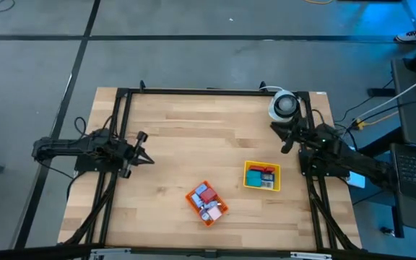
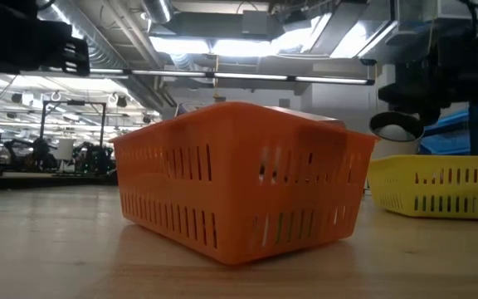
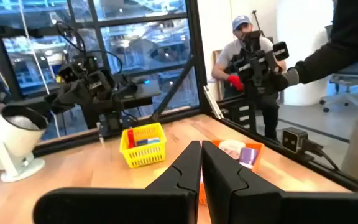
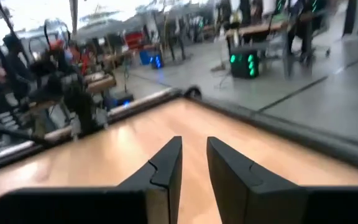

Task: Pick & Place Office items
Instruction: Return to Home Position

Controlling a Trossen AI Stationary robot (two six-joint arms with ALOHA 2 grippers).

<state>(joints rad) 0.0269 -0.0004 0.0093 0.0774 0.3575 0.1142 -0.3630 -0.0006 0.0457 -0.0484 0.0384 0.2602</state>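
In the low view the orange basket (image 2: pixel 239 178) hides its small pieces (image 1: pixel 206 200) behind its walls; from above they are too small to identify.

— What sits on the surface (image 1: pixel 186 144)?
— Two slotted bins. The orange bin (image 2: pixel 222 199) is near the front edge, about mid-width. The yellow bin (image 2: pixel 446 187) stands to its right and a little farther back, apart from it.
— Anything else?
— A white lamp (image 1: pixel 284 105) at the far right corner, and a black frame (image 1: pixel 208 91) running round the edges.
— And off the surface?
— A laptop (image 1: pixel 414 170) on the right, with cables on the grey floor (image 1: pixel 193 43). Past the right edge, a seated person (image 3: pixel 244 56) in a cap; nearer, a dark sleeve (image 3: pixel 328 43) reaches in.
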